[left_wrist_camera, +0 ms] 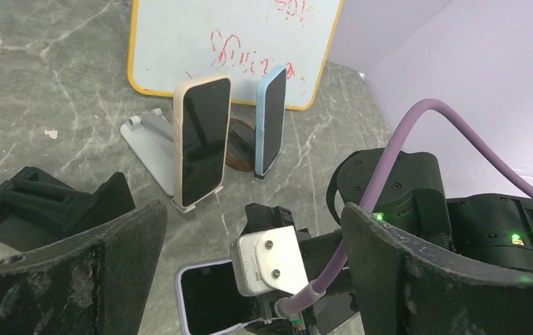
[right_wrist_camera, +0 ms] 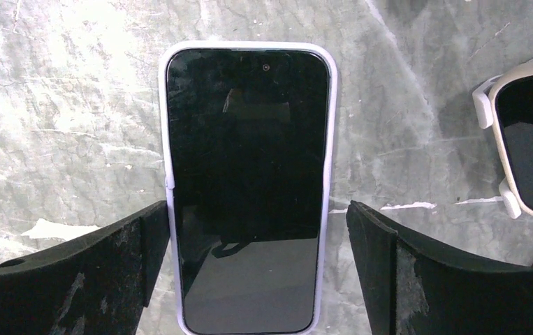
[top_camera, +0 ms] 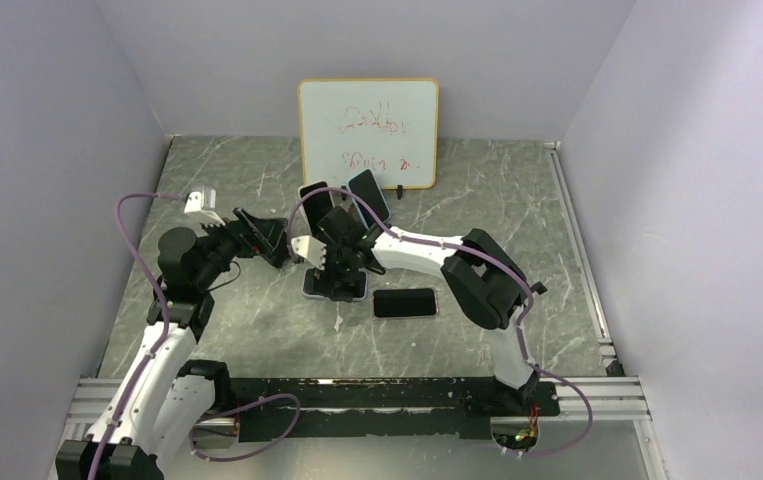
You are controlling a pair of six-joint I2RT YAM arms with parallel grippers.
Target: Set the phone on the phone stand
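Observation:
A phone in a lavender case (right_wrist_camera: 249,181) lies flat, screen up, on the marble table; it also shows in the top view (top_camera: 317,290) and the left wrist view (left_wrist_camera: 207,296). My right gripper (right_wrist_camera: 256,209) is open and straddles the phone's lower half, one finger on each long side; the left finger is at the case's edge. In the top view the right gripper (top_camera: 337,272) points down over it. An empty black phone stand (left_wrist_camera: 43,202) sits left of it. My left gripper (left_wrist_camera: 249,216) is open and empty, hovering beside the black stand (top_camera: 262,235).
A beige-cased phone (left_wrist_camera: 202,139) leans on a silver stand (left_wrist_camera: 144,136). A blue-cased phone (left_wrist_camera: 270,118) stands beside it on a brown stand. A black phone (top_camera: 404,302) lies flat to the right. A whiteboard (top_camera: 369,133) stands at the back.

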